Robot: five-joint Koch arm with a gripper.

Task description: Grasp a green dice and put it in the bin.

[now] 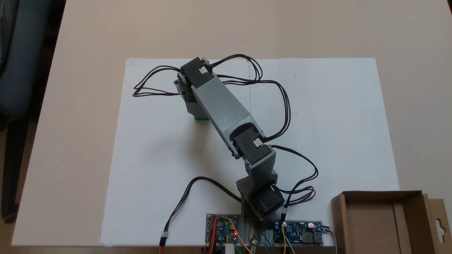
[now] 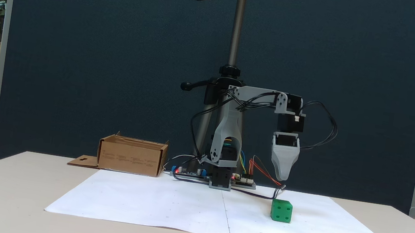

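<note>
On the desk [image 1: 88, 42], a white paper sheet [image 1: 317, 106] lies under the arm [image 1: 222, 106]; the bin [image 1: 385, 218] sits at 4 o'clock in the top-down fixed view. Claw [image 2: 283, 178] hangs just above the green dice [image 2: 281, 211], which rests on the sheet; whether the jaws are parted cannot be told. Risk: an off-centre descent could knock the dice aside.

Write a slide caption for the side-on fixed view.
Koch arm's gripper hovers above the green dice on white paper; cardboard bin waits at left.
</note>
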